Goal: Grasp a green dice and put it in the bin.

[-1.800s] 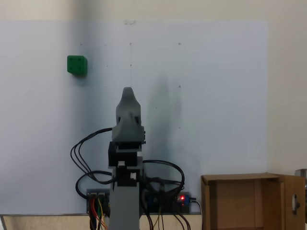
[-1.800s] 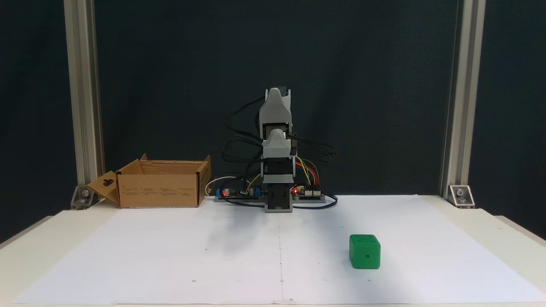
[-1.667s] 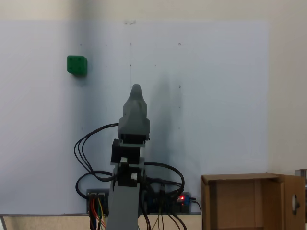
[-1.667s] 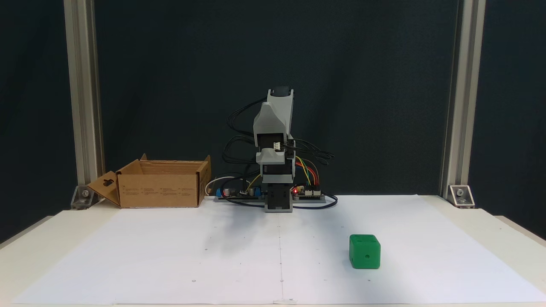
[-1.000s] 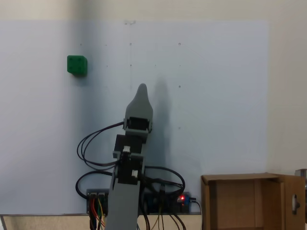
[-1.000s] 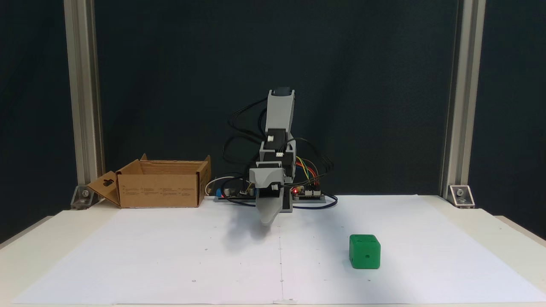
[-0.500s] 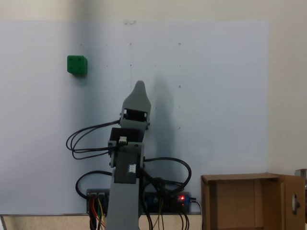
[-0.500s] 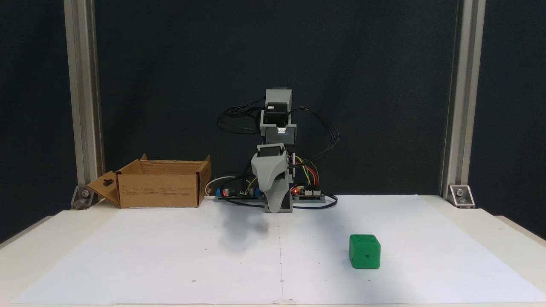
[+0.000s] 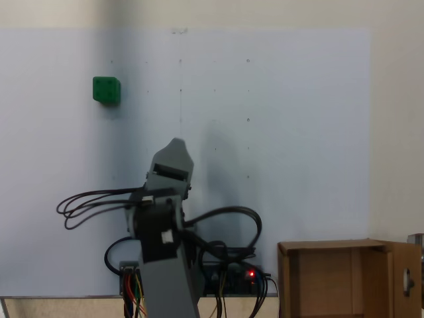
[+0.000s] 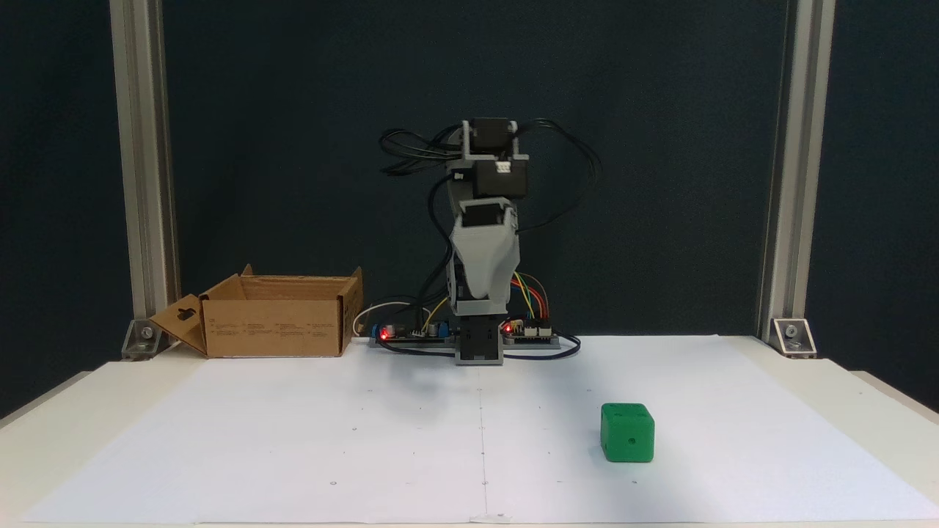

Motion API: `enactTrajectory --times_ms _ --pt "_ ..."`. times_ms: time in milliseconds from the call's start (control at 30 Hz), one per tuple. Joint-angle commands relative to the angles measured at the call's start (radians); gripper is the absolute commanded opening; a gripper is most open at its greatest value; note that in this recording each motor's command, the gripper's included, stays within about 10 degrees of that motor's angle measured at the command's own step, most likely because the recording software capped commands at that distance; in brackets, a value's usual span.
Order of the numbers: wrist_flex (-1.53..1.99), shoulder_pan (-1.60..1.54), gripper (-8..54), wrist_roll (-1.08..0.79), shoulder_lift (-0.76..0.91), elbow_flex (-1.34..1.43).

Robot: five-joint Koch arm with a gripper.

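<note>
The green dice (image 9: 106, 90) rests on the white paper at the far left in a fixed view from above, and at the front right (image 10: 627, 433) in the fixed view facing the arm. The grey gripper (image 9: 175, 142) hangs above the paper near the arm's base, pointing down (image 10: 480, 296), well apart from the dice. Only one grey wedge of it shows, so the jaws cannot be told apart. The brown cardboard bin (image 9: 331, 246) stands beside the base with its flaps up (image 10: 275, 326).
Circuit boards with red lights (image 10: 528, 331) and looping black cables (image 9: 93, 202) surround the arm's base. Aluminium posts (image 10: 143, 169) stand at the table's back corners. The white paper sheet (image 10: 293, 440) covers most of the table.
The arm has unfolded and then risen, lifting the gripper from close to the paper to farther above it and swinging it slightly toward the dice's side. The dice has not moved.
</note>
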Motion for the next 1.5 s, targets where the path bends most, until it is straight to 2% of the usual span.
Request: enactTrajectory --times_ms 0,400,700,1033,1467 --pt "0.122 -0.038 42.5 0.084 -0.025 -0.092" --pt "0.107 -0.255 42.6 0.109 -0.422 -0.545" --pt "-0.017 -0.282 42.4 0.121 -0.597 -0.581" --pt "-0.055 -0.282 42.4 0.268 -0.675 -0.653" --pt "-0.153 -0.360 42.4 0.285 -0.713 -0.657"
